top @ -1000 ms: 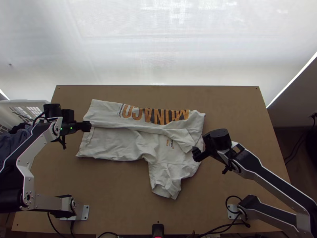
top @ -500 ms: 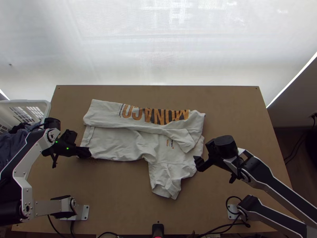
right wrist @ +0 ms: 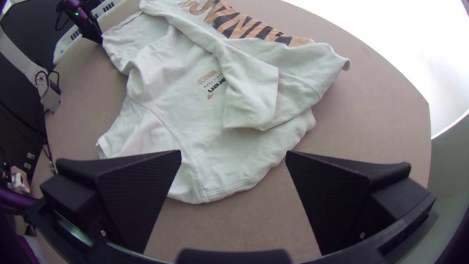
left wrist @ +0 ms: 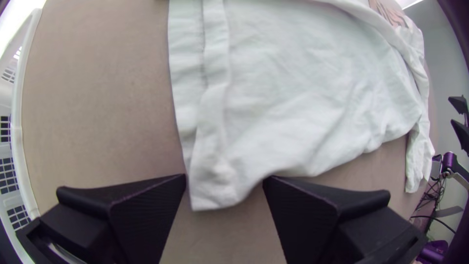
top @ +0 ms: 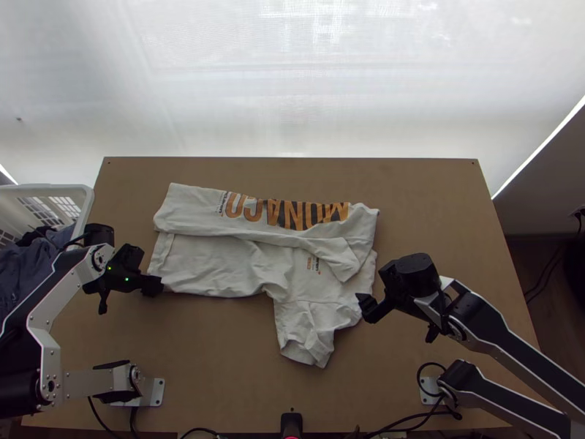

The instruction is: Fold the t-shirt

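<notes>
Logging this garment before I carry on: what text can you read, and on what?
"MONACO": large print on the folded-over part of the t-shirt.
"MONACO": small print by the sleeve; adjoining lettering is partly covered, not fully readable.
Fine print beside the large print: too small to read.

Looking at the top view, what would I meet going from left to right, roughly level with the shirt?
White basket → the left arm's gripper at the shirt's near hem corner → the partly folded white t-shirt → the right arm's gripper.
</notes>
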Controlling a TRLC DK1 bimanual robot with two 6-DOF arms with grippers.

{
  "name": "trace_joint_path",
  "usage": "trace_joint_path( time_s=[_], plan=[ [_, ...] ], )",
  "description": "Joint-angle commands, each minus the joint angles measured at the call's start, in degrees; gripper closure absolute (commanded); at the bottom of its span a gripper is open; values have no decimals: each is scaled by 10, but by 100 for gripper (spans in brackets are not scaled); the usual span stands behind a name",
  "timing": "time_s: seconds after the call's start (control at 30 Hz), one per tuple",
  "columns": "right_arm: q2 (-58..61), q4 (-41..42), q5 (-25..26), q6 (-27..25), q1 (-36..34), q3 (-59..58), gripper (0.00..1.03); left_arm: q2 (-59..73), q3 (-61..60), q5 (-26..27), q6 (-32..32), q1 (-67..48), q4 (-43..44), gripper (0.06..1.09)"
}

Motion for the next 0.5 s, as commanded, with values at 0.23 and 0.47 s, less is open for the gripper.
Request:
trace_joint_path(
  time_s=[0.23,0.47],
  plan=[
    [4,-9,-8,2,15,11,4,-19,-5,-17,-9,-10,40,105],
    [22,-10,-33,1,46,9,4,-71,40,20,-45,-46,-27,105]
  ],
)
